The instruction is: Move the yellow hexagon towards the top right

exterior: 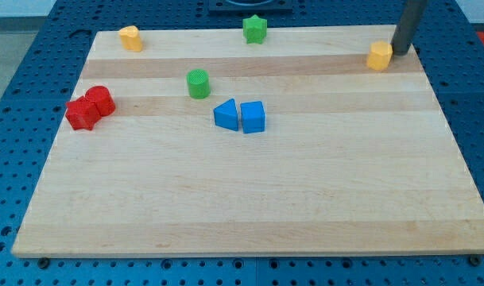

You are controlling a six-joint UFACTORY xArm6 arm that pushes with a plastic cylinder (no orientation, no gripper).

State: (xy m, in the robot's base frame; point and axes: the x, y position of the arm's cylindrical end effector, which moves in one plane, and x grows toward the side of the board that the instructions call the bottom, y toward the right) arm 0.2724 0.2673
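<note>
Yellow marks the task object: the yellow hexagon (379, 56) sits on the wooden counter (249, 199) near the view's top right corner, close to the right edge. My tip (401, 52) is planted just to the view's right of it, slightly toward the view's top, and appears to touch or nearly touch the block's right face; contact cannot be confirmed from this angle. The end effector is a plain rod with no jaws, so it neither opens nor closes and holds nothing.

Judged against the task, the hexagon already occupies the top right region, so the move looks complete or nearly so. The tip's position on the block's far side is not a pushing stance for further travel toward that corner; a push from here would drive the block back toward the view's left. Any additional correction would call for repositioning to the block's lower left.

Other blocks lie well apart and do not obstruct:
- a second yellow block (130, 38), shape unclear, at the view's top left;
- a green star (255, 29) at the top centre;
- a green cylinder (198, 83) left of centre;
- two blue blocks touching each other near the centre: a blue triangle (226, 114) and a blue block (253, 117);
- two red blocks (90, 108) touching at the view's left edge.
</note>
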